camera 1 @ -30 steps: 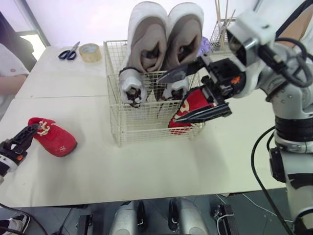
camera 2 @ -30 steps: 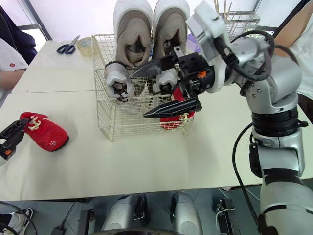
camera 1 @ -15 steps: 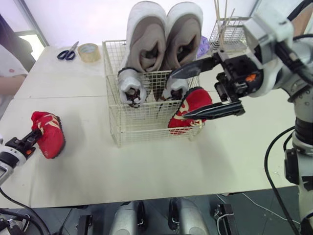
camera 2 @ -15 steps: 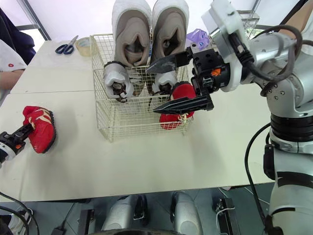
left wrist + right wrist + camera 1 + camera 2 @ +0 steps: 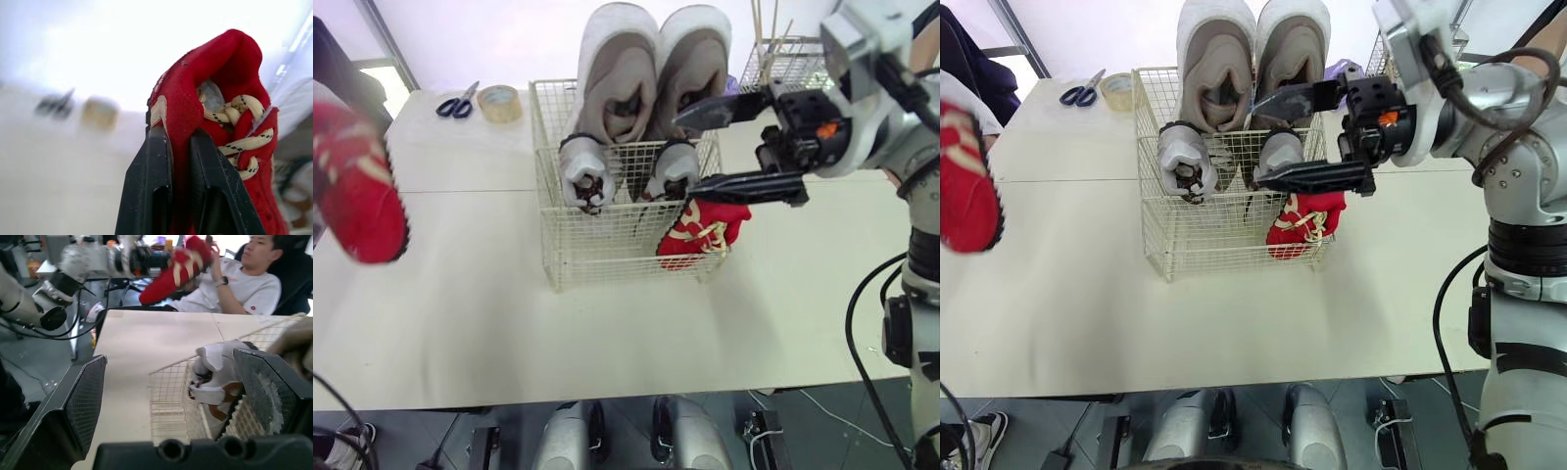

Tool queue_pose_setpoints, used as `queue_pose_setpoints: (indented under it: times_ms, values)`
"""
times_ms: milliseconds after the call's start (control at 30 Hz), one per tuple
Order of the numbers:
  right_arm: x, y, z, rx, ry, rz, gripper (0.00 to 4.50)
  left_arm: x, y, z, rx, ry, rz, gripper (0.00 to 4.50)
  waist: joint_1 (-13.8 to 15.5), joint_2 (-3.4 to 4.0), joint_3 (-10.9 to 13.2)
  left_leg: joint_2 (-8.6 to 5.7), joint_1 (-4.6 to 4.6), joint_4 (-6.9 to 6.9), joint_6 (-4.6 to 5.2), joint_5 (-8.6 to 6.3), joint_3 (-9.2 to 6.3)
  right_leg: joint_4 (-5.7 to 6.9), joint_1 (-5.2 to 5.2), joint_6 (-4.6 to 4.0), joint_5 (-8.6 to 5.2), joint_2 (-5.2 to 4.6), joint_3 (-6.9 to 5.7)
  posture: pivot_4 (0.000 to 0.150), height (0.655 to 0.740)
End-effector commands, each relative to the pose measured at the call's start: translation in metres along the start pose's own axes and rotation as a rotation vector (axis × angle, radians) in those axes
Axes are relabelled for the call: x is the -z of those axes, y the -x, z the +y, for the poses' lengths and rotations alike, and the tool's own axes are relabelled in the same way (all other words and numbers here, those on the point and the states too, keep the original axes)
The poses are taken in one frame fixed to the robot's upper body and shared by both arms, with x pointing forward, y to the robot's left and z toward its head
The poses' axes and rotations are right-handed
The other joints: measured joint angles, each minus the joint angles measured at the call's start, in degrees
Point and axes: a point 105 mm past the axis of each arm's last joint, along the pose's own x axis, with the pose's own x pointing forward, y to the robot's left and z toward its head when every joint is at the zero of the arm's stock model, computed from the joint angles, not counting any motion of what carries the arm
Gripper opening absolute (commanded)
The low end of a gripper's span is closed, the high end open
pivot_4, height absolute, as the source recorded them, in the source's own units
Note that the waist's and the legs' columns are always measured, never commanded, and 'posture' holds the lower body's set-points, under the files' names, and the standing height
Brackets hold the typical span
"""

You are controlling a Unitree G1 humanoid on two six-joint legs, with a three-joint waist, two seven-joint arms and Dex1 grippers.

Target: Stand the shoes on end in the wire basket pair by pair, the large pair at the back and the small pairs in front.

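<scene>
My left gripper clamped on collar of red sneaker, holding it in air at my left, clear of table. Right gripper spread wide, hovering over front right of wire basket. Below it I see second red sneaker in basket's front right corner, top leaning past right wall. Small grey pair in middle row; large grey pair upright at back. Far left: tape roll, scissors.
</scene>
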Motion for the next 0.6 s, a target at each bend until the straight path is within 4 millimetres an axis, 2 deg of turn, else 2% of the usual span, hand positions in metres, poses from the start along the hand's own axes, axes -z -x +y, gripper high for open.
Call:
queue_pose_setpoints:
  times_ms: [33,167,300,500,600]
  values:
    - [-0.015,0.0,-0.007,0.007,0.062,-0.025,4.5,0.001,-0.012,-0.059,0.139,-0.063,-0.05,0.3,-0.2,0.06,0.02,-0.02,0.0,0.0,0.01,0.01,0.0,0.01,0.01,0.03,0.02,0.01,0.0,0.15,0.74]
    - [-0.015,-0.005,-0.018,-0.016,0.081,-0.036,4.5,0.019,-0.019,-0.091,0.135,-0.115,-0.099,0.3,-0.28,0.13,0.03,0.19,0.03,0.04,0.2,0.15,0.06,0.11,0.0,0.09,0.05,0.33,-0.05,0.15,0.74]
    - [-0.013,-0.009,-0.026,-0.036,0.088,-0.045,4.5,0.027,-0.027,-0.099,0.044,-0.2,-0.198,0.3,0.1,0.13,0.03,0.49,0.03,0.3,0.21,0.17,0.07,0.16,0.14,0.09,0.04,0.82,-0.12,0.15,0.74]
    - [-0.014,-0.01,-0.028,-0.045,0.094,-0.054,4.5,0.057,-0.037,-0.12,0.109,-0.208,-0.201,0.3,0.54,0.12,0.02,0.51,0.03,0.47,0.3,0.13,0.06,0.12,0.25,0.11,0.05,0.99,-0.17,0.15,0.74]
    - [-0.015,-0.007,-0.028,-0.027,0.092,-0.051,4.5,0.065,-0.038,-0.124,0.125,-0.186,-0.218,0.3,0.44,0.11,0.03,0.51,0.02,0.52,0.35,0.1,0.08,0.08,0.27,0.14,0.07,0.97,-0.17,0.15,0.74]
